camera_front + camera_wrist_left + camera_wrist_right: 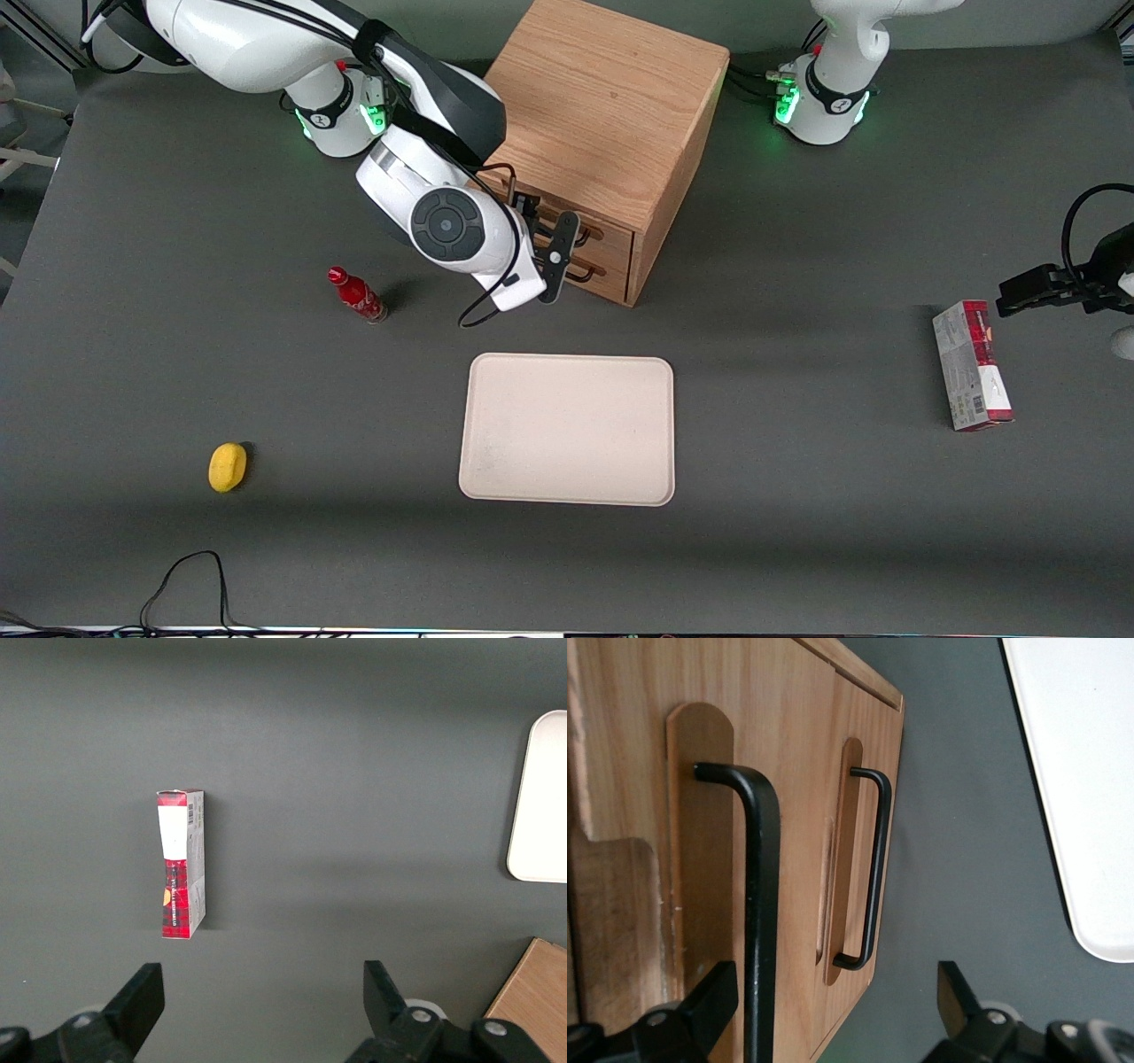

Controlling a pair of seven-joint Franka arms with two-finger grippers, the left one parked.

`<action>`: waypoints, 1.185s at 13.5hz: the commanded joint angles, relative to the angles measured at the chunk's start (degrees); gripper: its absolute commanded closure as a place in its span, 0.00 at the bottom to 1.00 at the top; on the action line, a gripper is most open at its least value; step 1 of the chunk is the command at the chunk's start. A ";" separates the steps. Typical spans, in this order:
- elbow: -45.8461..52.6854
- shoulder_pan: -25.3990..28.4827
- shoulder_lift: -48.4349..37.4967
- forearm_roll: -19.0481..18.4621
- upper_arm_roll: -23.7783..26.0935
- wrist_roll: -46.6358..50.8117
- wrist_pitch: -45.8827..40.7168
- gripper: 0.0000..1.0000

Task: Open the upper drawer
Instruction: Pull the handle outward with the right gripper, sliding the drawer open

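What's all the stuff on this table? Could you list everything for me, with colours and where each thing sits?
Cabinet: one, light oak, boxy, farthest from the front camera.
Upper drawer: one, oak with long black wire handle, looks shut.
Lower drawer: one, matching, below the upper one.
Tray: one, cream, mid-table, nearer the camera than the cabinet.
Bottle: one, red, small, beside the working arm.
Yellow object: one, rounded, toward the working arm's end, near the camera.
Carton: one, red and white, toward the parked arm's end.
Hand: one, black fingers open, straddling the upper drawer's handle.
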 commanded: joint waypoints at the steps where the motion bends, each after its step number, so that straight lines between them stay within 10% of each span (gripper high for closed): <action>1: -0.11 -0.12 -0.94 -0.11 0.23 -0.74 -0.83 0.00; 16: 13.23 -0.39 7.40 -7.49 -6.35 -9.44 1.98 0.00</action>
